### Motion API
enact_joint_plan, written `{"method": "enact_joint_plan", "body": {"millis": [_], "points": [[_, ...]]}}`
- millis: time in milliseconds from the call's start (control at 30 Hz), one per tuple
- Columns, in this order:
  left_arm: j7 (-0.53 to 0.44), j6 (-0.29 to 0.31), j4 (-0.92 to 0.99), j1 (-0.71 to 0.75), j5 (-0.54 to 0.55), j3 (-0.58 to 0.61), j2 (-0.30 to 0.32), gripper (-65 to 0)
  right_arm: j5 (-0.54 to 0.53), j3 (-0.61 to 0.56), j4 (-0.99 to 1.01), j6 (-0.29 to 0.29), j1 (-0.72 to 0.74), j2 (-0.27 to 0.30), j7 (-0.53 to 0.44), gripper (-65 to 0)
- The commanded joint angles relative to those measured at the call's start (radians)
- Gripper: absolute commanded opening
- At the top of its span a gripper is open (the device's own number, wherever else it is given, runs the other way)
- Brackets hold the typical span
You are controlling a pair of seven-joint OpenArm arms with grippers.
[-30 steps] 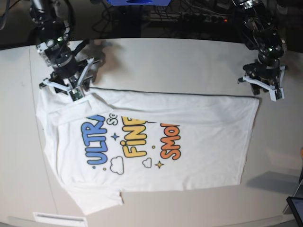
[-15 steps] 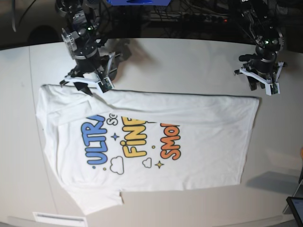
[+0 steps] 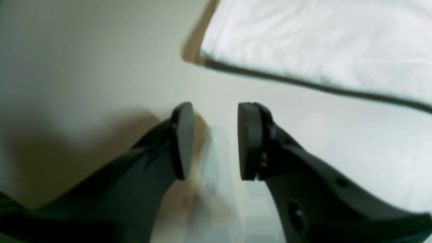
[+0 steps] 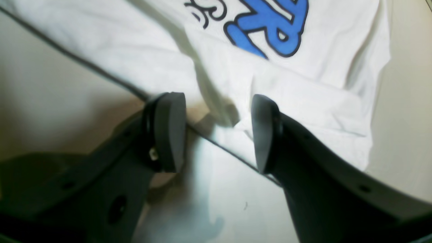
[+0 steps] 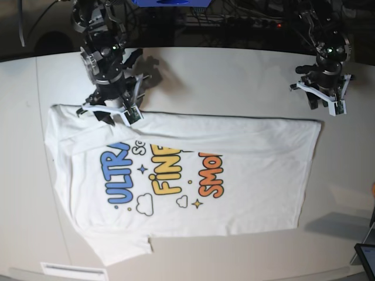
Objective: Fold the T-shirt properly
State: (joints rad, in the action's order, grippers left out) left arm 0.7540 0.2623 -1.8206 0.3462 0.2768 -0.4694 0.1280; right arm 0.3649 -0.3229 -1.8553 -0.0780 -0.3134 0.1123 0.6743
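The white T-shirt (image 5: 246, 175) lies flat on the table, print facing up, with a straight folded edge along its far side. My right gripper (image 5: 111, 115) hovers open over the shirt's far left corner. In the right wrist view its fingers (image 4: 168, 131) straddle the folded edge of the T-shirt (image 4: 303, 94) with nothing between them. My left gripper (image 5: 323, 105) hangs open over bare table just beyond the far right corner. The left wrist view shows that gripper (image 3: 216, 140) empty, with the T-shirt (image 3: 320, 44) corner ahead of it.
The pale table (image 5: 234, 76) runs beyond the shirt on every side. A white label strip (image 5: 73, 271) sits at the front left edge, and a dark screen (image 5: 366, 257) at the front right corner. Cables and dark equipment lie behind the far edge.
My right gripper, still above the shirt's far left shoulder, opened wider and shifted right and back, leaving the cloth flat. My left gripper drew back from the far right corner.
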Motion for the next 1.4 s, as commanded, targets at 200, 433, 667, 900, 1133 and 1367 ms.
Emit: {"method": "enact_joint_plan", "body": {"millis": [200,433,667,900,1133,1367], "points": [[-0.023,-0.001,-0.018,0.0,0.0,-0.004,0.012,-43.3,0.004,0.001,0.026,0.007,0.036,0.0,-0.021,-35.0],[-0.023,-0.001,-0.017,0.0,-0.001,-0.004,0.012,-43.3,0.003,0.034,0.026,0.001,0.039,0.002,-0.021,-35.1],[-0.023,-0.001,-0.015,-0.003,-0.001,-0.004,0.012,-43.3,0.0,0.066,0.026,-0.001,0.043,0.005,-0.02,-38.4],[-0.02,-0.001,-0.015,-0.005,0.002,-0.004,0.012,-43.3,0.0,0.06,0.027,-0.003,0.07,0.002,0.022,-63.7],[-0.02,-0.001,-0.015,0.0,0.003,-0.004,0.012,-43.3,-0.002,0.057,0.027,-0.003,0.116,0.0,0.052,-65.0],[-0.02,-0.001,-0.015,0.0,-0.001,-0.004,0.012,-43.3,-0.002,0.054,0.027,-0.003,0.184,-0.029,0.104,-65.0]]}}
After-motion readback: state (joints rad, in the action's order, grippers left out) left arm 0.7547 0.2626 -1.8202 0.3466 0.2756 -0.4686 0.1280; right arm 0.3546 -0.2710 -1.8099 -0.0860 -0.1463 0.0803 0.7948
